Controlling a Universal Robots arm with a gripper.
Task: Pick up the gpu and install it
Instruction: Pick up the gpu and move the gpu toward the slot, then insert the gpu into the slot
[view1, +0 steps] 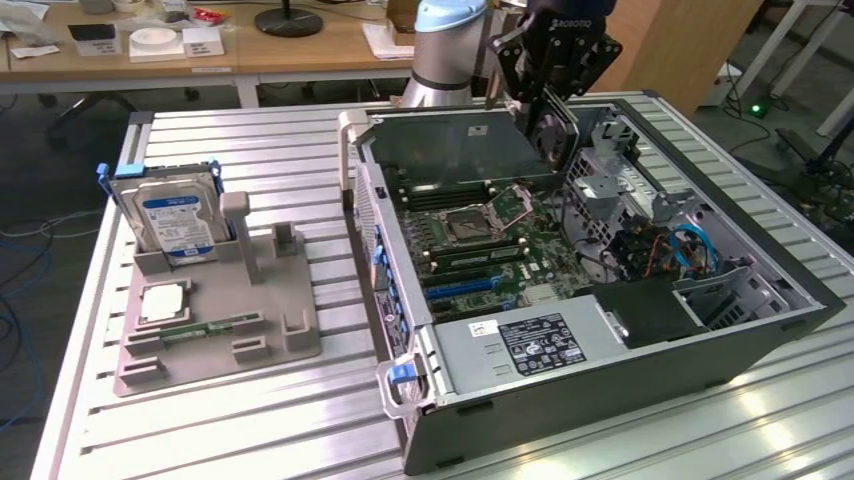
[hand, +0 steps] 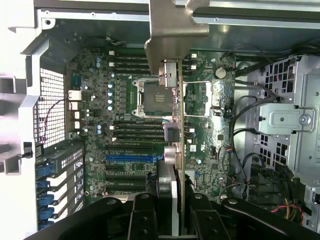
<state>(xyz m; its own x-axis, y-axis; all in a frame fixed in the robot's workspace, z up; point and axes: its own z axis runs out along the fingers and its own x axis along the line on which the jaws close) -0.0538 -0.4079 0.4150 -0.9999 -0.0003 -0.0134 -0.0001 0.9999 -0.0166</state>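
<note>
One arm, one gripper (view1: 545, 100), hanging over the far end of the open computer case (view1: 641, 385). Jaws were pinched on one gpu (view1: 561, 145), held on edge with the card pointing down into the case, above the motherboard (view1: 534, 235) and not seated in any slot. In the wrist view the two black fingers (hand: 142, 217) flanked the gpu (hand: 172, 165), one on each side, and its metal bracket end stuck out away from the gripper (hand: 172, 222). Under the card lay the motherboard (hand: 125, 100) with one empty CPU socket (hand: 150, 97) and one blue slot (hand: 132, 157) among several black ones; the card edge ran just beside the socket in that view.

Inside the case, exterior view: one CPU socket (view1: 474, 225), one blue slot (view1: 461, 290), one power supply (view1: 527, 345) with a label at the near end, one bundle of blue cables (view1: 694, 245) on the exterior view's right.

On the exterior view's left, well apart from the case, one gray holder tray (view1: 287, 340) sat on the ribbed metal table (view1: 240, 430). It carried one hard drive (view1: 174, 215) standing upright at its far end, one processor chip (view1: 160, 303) lying flat, and one memory stick (view1: 211, 328) standing on its long edge just nearer than the chip.
</note>
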